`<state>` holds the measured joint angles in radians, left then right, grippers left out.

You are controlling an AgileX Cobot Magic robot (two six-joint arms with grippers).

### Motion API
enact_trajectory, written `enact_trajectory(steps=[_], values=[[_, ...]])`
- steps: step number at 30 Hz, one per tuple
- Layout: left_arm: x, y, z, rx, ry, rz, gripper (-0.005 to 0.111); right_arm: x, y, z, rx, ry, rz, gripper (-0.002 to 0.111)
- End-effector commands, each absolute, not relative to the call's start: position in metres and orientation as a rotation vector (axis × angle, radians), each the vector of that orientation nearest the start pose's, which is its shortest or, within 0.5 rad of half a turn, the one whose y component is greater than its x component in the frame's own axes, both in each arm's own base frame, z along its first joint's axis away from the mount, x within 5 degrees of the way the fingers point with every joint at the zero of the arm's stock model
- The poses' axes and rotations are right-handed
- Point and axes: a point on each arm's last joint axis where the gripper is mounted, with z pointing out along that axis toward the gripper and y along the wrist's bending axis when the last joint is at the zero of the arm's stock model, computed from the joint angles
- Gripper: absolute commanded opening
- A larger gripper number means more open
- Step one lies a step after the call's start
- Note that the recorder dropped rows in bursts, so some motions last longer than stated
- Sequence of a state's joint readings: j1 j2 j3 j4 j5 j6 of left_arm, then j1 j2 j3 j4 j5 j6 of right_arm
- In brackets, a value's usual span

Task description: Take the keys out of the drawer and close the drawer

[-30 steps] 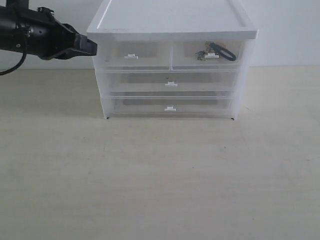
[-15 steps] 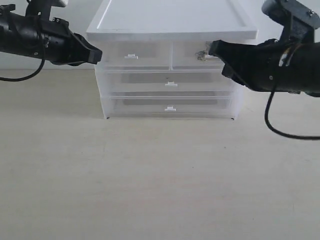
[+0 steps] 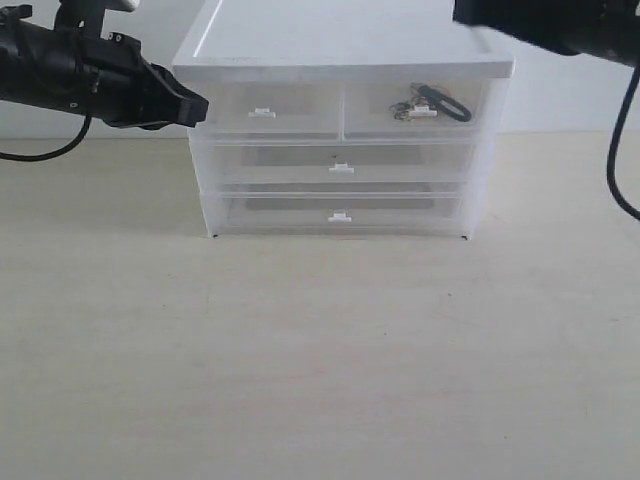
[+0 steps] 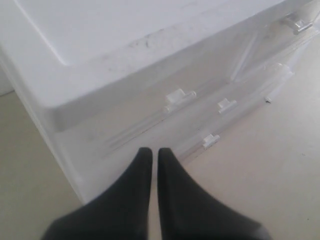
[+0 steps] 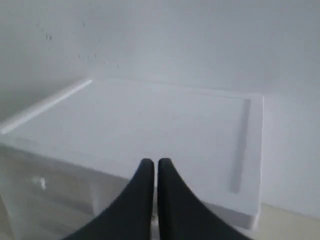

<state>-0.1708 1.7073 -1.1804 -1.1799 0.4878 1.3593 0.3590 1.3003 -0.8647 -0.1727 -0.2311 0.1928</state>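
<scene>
The keys (image 3: 430, 104), gold rings with a black cord loop, lie inside the drawer (image 3: 380, 122), the clear right one of the cabinet's top pair. Its front stands level with the left drawer's front. My left gripper (image 3: 197, 104) is shut and empty, just off the cabinet's upper left corner. In the left wrist view its fingertips (image 4: 145, 152) point at the cabinet's side near the left drawer's tab (image 4: 179, 95). My right gripper (image 5: 151, 161) is shut and empty, held up in front of the white cabinet. In the exterior view only its dark arm (image 3: 550, 25) shows, at the top right.
The white cabinet (image 3: 340, 60) stands at the back of a pale wooden table (image 3: 320, 350), against a light wall. Two full-width drawers with white tabs (image 3: 342, 168) (image 3: 341, 216) sit under the top pair. The identical left half-width drawer (image 3: 262, 113) is shut.
My right arm swung in before the right drawer, then rose from there to the upper right, uncovering the keys. The left gripper has barely moved.
</scene>
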Motion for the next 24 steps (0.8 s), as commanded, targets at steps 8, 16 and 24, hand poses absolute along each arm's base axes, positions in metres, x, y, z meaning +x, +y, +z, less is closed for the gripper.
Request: enact_trajectory(steps=[8, 16, 24], values=[[0.366, -0.106, 0.264, 0.704, 2.046, -0.463, 0.004, 0.266, 0.100, 0.325, -1.148, 1.485, -0.406, 0.000], [0.366, -0.107, 0.265, 0.687, 2.045, -0.483, 0.004, 0.285, 0.071, 0.382, -0.416, 1.737, 0.001, 0.000], [0.366, -0.107, 0.265, 0.699, 2.038, -0.476, 0.004, 0.295, 0.006, 0.385, 0.258, 1.999, 0.396, 0.000]])
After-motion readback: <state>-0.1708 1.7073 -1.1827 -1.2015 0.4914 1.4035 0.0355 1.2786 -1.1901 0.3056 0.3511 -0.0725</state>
